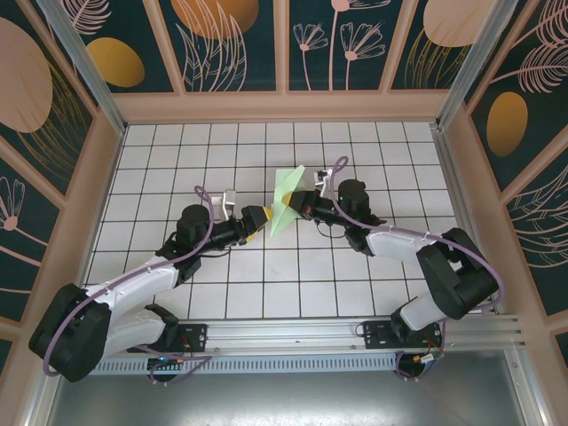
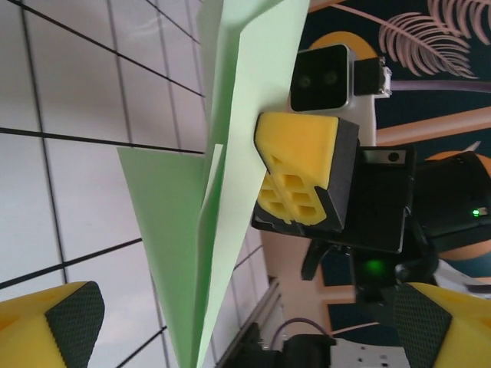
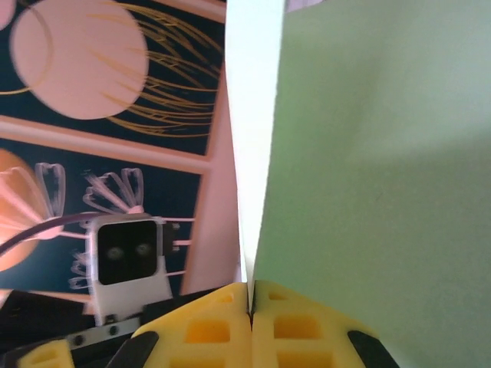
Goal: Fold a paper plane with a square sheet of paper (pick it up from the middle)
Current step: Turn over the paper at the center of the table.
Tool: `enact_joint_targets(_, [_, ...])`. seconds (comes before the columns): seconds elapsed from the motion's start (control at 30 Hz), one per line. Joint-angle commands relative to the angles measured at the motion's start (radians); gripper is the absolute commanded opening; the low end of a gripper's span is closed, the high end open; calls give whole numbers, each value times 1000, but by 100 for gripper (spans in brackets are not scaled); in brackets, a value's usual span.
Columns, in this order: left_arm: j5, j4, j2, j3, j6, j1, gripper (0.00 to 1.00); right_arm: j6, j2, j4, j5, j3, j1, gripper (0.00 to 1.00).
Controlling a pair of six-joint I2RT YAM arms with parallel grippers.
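The paper plane (image 1: 286,197) is held near the middle of the tabletop (image 1: 266,275), slightly behind its centre, and stands on edge with its folded layers turned upright. In the left wrist view its pale green flaps (image 2: 173,207) are seen fanning apart from a central crease. Whether its lower tip touches the white tiles cannot be told.

It is clamped by the right end effector (image 1: 295,208), whose yellow fingers are pressed together on the folded edge. In the right wrist view the two fingers meet with the paper pinched between them (image 3: 251,310), and the green sheet (image 3: 368,153) rises above them. One of these fingers (image 2: 295,165) is seen from the other side, lying flat against the paper.

The left end effector (image 1: 256,222) is spread wide and holds nothing. It is placed just beside the plane on its left, and its yellow fingers (image 2: 46,326) (each faced with a dark pad) stand well apart at the lower corners of its own view.

The two arms face each other across the plane, so each wrist camera is seen by the other: the right one (image 2: 322,77) above the clamping finger, the left one (image 3: 126,261) beside the paper's edge. A small green light (image 2: 374,267) is lit on the right arm. The tabletop is ruled with black grid lines and is enclosed by dark panels painted with flowers and leaves (image 1: 231,44). An aluminium rail (image 1: 293,333) carrying both bases runs along the near edge.
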Motion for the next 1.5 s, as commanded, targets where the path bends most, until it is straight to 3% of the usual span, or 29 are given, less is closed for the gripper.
enact_joint_targets(0.0, [53, 112, 20, 5, -48, 6, 99, 111, 29, 173, -95, 28, 0, 0])
enact_joint_targets(0.23, [89, 197, 86, 17, -80, 5, 96, 143, 76, 178, -155, 70, 17, 0])
enact_joint_targets(0.4, [74, 201, 87, 28, -64, 6, 68, 150, 98, 182, -175, 76, 23, 0])
enact_joint_targets(0.7, [-11, 98, 46, 37, 20, 5, 34, 141, 112, 158, -205, 77, 23, 2])
enact_joint_targets(0.77, [-21, 79, 49, 42, 29, 6, 27, 130, 108, 140, -205, 79, 22, 5])
enact_joint_targets(0.93, [-56, -26, 49, 74, 91, 6, 19, 43, 65, 12, -166, 86, 14, 28])
enact_joint_targets(1.03, [-135, -221, 43, 131, 192, 5, 15, -78, 10, -210, -75, 111, -7, 40])
enact_joint_targets(1.17, [-323, -530, 52, 236, 362, 5, 11, -256, -77, -521, 156, 149, -27, 56])
enact_joint_targets(1.33, [-614, -882, 93, 387, 498, 5, 10, -380, -145, -716, 412, 160, -30, 66])
enact_joint_targets(1.47, [-873, -1101, 152, 491, 540, 4, 10, -400, -170, -766, 522, 151, -30, 69])
